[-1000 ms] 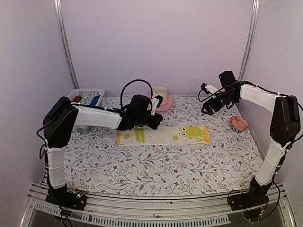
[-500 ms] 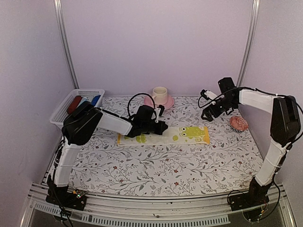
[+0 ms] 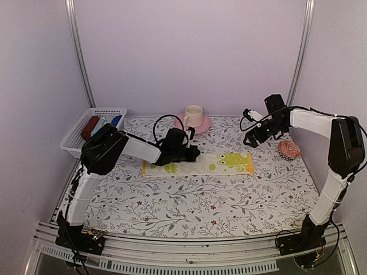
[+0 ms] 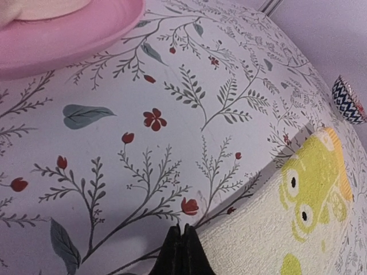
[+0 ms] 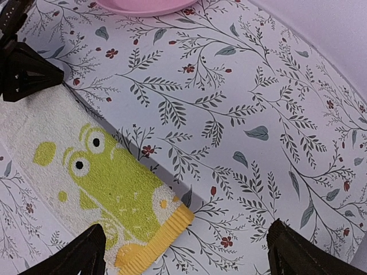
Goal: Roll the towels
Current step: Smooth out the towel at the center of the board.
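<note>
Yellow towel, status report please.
Left gripper shut at far edge of yellow towel, grip unclear. Right gripper open, hovering near its orange end. Towel flat, unrolled, nothing on it.

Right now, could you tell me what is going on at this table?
The robot is working on a pale yellow towel, which lies flat as a long strip on the floral table, not yet rolled. The left gripper is shut at the towel's far edge; whether it pinches cloth is unclear. The right gripper hangs open above the table near the towel's right end, holding nothing.
</note>
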Action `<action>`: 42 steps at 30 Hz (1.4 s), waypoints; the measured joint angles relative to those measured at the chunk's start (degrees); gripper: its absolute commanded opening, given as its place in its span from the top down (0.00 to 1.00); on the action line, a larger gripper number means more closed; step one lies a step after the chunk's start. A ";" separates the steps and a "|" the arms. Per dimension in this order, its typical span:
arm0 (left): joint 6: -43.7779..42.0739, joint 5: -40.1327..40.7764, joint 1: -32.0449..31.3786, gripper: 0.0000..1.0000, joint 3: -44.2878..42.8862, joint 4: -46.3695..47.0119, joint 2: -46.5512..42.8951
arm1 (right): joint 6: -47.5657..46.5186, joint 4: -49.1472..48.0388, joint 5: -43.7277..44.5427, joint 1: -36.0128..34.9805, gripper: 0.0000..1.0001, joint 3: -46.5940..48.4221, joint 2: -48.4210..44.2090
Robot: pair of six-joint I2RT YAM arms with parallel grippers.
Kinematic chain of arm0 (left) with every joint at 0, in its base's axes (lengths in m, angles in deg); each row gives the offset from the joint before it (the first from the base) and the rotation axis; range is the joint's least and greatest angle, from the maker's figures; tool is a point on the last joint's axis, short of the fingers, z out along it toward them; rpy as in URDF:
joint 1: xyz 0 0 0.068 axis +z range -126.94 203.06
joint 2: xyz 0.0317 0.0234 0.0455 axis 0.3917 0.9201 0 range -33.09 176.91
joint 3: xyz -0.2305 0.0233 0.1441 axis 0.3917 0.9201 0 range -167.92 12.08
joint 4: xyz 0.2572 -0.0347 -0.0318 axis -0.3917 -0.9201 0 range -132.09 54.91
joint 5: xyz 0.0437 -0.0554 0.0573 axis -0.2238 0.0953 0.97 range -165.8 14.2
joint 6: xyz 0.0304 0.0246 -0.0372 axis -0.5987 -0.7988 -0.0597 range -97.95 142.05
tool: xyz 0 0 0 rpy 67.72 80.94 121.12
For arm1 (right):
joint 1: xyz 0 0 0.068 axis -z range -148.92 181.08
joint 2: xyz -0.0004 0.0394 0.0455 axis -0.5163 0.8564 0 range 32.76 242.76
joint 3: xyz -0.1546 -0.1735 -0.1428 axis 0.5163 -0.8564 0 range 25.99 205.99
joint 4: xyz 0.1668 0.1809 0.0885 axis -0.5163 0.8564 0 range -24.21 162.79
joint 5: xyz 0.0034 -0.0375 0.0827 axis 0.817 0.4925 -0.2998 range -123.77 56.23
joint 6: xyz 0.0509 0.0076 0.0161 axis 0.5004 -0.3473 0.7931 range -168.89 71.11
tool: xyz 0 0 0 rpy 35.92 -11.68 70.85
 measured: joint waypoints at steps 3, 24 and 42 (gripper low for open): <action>0.15 -0.55 0.00 0.78 0.11 0.83 0.00 | 1.27 -0.13 -1.05 0.22 0.01 -0.20 0.00; -4.81 8.63 -2.34 0.41 27.21 3.91 -41.72 | 6.32 5.64 -17.57 8.61 0.23 -6.56 9.18; -8.17 26.91 -4.20 0.40 48.13 -6.32 -69.81 | 8.22 0.63 -14.99 1.22 0.56 -6.10 11.34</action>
